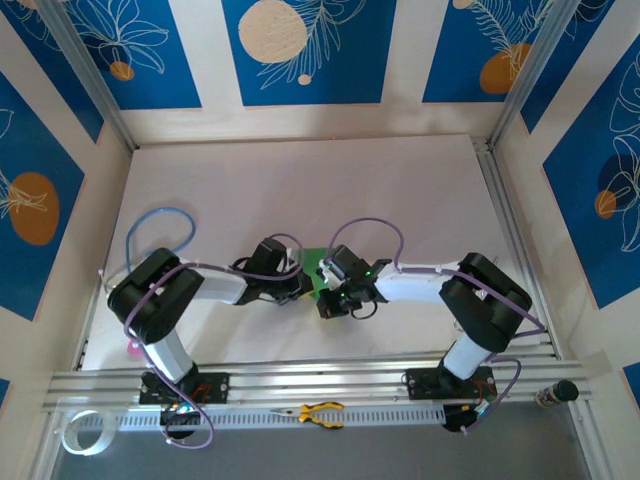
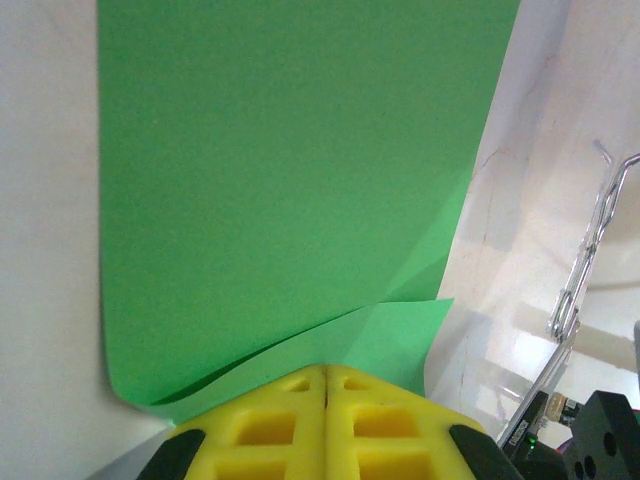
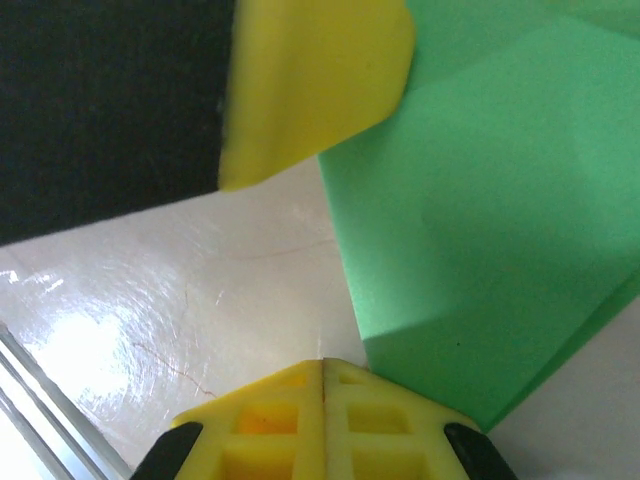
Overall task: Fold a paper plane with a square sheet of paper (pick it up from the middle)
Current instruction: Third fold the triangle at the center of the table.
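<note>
The left gripper (image 2: 325, 375) is seen fully closed, its two yellow fingertips pressed together at the near edge of the green paper (image 2: 280, 180). Whether this edge is pinched between them cannot be told. A narrow flap of the paper is folded over just in front of the tips. The right gripper (image 3: 323, 367) is closed too, with nothing seen between its tips, and a corner of the paper lies just beside it. The paper is laid near the middle of the white table (image 1: 300, 190), between both grippers.
</note>
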You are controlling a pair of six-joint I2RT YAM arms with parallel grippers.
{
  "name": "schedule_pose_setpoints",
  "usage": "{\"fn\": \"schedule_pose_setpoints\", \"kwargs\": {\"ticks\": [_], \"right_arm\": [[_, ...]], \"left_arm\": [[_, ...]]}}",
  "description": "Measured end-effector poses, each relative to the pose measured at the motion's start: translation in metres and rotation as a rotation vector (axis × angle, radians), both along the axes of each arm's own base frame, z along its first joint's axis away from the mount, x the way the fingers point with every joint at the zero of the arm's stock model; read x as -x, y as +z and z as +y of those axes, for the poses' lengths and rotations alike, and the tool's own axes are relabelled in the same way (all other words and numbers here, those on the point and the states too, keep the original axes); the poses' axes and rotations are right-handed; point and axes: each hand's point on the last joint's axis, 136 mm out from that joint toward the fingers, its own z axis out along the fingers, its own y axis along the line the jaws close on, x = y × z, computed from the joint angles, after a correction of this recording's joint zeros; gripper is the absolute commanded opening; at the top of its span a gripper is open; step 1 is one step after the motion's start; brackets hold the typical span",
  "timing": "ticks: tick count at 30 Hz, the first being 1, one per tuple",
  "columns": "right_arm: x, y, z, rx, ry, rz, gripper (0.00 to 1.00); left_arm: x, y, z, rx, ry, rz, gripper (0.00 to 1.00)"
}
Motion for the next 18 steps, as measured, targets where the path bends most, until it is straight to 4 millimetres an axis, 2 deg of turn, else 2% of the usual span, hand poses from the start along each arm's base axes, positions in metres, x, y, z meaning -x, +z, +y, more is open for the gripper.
{"fn": "schedule_pose_setpoints", "kwargs": {"ticks": [18], "right_arm": [[-0.0018,-0.0029,-0.0037,-0.108,-0.058,0.064,0.07]], "left_arm": [[-0.0016,-0.0005,-0.0013,0.000,0.000,0.000,0.00]]}}
